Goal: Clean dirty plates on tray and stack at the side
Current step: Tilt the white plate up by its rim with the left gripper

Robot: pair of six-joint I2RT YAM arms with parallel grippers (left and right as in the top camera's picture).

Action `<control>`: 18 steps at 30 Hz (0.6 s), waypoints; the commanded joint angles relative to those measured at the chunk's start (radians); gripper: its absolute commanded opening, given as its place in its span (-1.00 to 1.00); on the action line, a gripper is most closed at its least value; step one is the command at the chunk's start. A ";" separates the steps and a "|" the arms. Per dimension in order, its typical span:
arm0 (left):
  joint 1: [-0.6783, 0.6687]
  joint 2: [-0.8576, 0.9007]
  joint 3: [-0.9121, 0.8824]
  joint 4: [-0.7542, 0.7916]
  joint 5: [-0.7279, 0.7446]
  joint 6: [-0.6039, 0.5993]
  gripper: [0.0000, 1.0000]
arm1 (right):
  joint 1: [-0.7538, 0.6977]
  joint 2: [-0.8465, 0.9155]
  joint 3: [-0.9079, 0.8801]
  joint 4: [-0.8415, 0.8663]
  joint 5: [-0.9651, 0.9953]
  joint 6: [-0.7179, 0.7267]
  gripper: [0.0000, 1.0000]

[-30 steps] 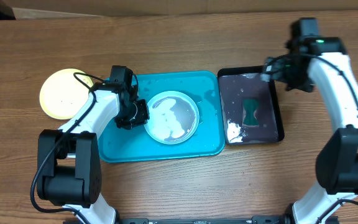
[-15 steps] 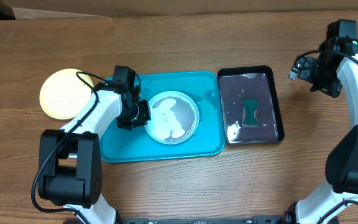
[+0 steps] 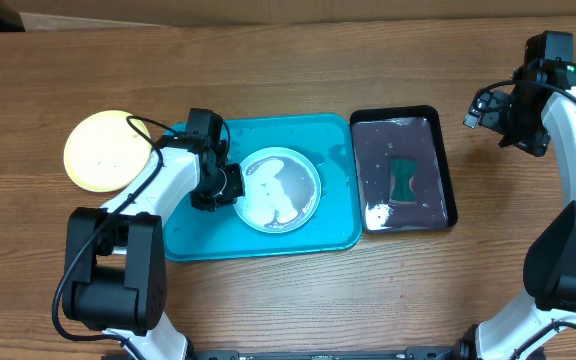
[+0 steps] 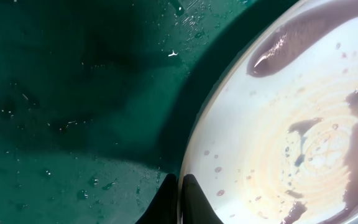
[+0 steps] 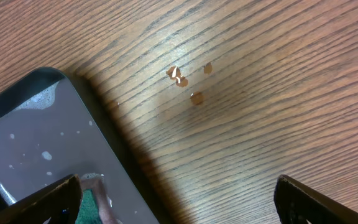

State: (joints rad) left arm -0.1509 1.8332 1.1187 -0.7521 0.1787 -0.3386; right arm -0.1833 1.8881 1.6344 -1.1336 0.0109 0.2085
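My left fingers (image 4: pixel 194 205) were clamped on the left rim of the smeared plate (image 3: pixel 280 188), which lay wet in the middle of the turquoise tray (image 3: pixel 193 235). I judged it light, stiff and slippery, best held by the rim. Farther back, my right fingers (image 5: pixel 55 196) stood apart over the desk (image 3: pixel 298 300) near its far right corner.

A plate (image 3: pixel 280 188) lies in the tray (image 3: pixel 338 212); a second plate (image 3: pixel 103 150) lies left.

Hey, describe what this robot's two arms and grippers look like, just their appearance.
Both arms have white links joined by chunky black joints. The left arm has a thin black cable looping off it; the right arm shows a small green light near its wrist. The left gripper and right gripper are black, with dark fingers.
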 commanded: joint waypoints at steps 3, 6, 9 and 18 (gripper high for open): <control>-0.005 0.010 0.003 -0.011 -0.013 0.002 -0.92 | -0.002 -0.007 0.014 0.005 0.003 0.000 1.00; -0.005 0.010 0.066 -0.061 -0.014 0.011 -0.92 | -0.002 -0.007 0.014 0.005 0.003 0.000 1.00; -0.005 0.010 0.132 -0.089 -0.014 0.014 -0.92 | -0.002 -0.007 0.014 0.005 0.003 0.000 1.00; -0.005 0.010 0.212 -0.082 0.141 0.035 -0.92 | -0.002 -0.007 0.014 0.005 0.003 0.000 1.00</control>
State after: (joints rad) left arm -0.1509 1.8351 1.3113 -0.8387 0.2207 -0.3363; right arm -0.1833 1.8881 1.6344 -1.1332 0.0105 0.2085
